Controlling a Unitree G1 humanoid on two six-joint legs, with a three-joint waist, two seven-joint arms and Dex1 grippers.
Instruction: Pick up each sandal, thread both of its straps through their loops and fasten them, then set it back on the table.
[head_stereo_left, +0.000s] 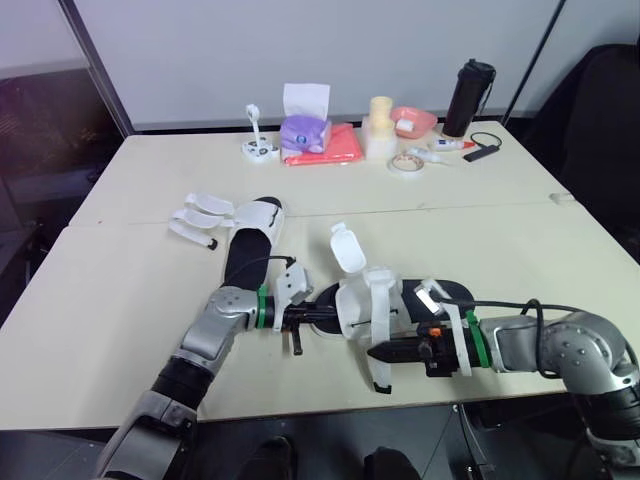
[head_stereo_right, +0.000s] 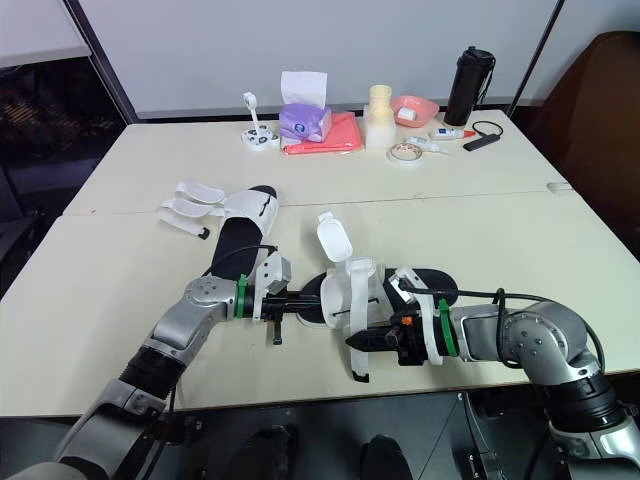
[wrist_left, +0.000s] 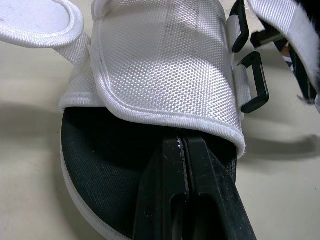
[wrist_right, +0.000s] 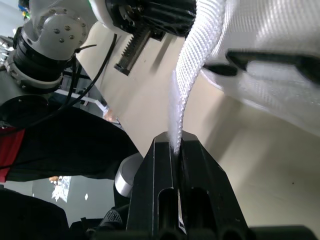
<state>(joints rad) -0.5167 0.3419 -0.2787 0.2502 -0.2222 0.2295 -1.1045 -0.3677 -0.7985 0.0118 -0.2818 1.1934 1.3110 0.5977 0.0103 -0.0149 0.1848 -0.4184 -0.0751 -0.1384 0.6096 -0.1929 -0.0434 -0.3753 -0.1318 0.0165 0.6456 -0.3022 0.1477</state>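
Looking from the head, the sandal (head_stereo_left: 365, 300) sat near-centre on the bench (head_stereo_left: 120, 280). Left wrist: left gripper (wrist_left: 183, 145) rested shut over its sole. Right wrist: right gripper (wrist_right: 176, 145) pinched the strap (wrist_right: 189, 85) by its tip, so a hard tug could've slipped it free.

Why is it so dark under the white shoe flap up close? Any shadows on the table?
Left wrist view: the white flap overhangs the black footbed of the sandal, shading it; a soft shadow lies on the table beside it. Right wrist view: the table is darker next to the strap. Left eye view: shadows are faint.
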